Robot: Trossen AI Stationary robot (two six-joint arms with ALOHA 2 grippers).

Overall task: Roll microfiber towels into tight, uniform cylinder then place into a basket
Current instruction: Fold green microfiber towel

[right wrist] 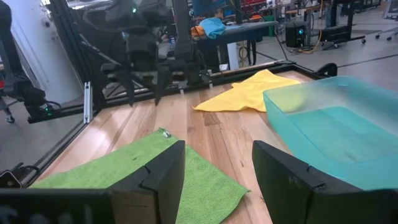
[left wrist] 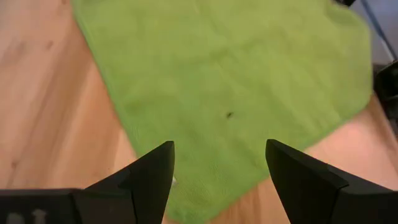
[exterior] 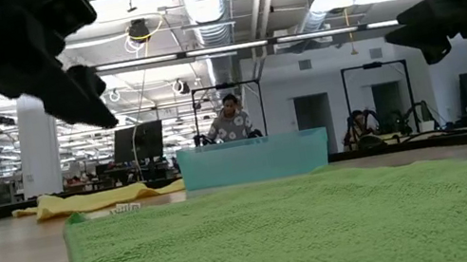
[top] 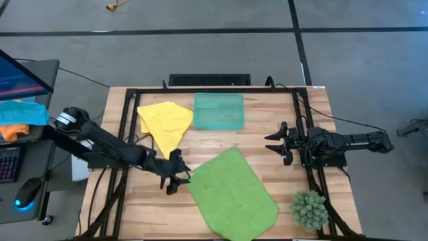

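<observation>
Basket [top: 219, 111] holds nothing; both towels lie outside

Two towels lie on the table [top: 267, 144]: one green towel [top: 233, 194] (the larger), one yellow towel [top: 165, 124]; one teal basket [top: 219, 110] beside the yellow one; one small plant [top: 309, 209] at the table's near right corner; two arms, so two grippers, the left gripper [top: 179, 175] and the right gripper [top: 277, 143]; off the table at the left, one blue cloth [top: 23, 111] and one orange cloth [top: 13, 131]; two people [exterior: 232, 120] in the room behind.
</observation>
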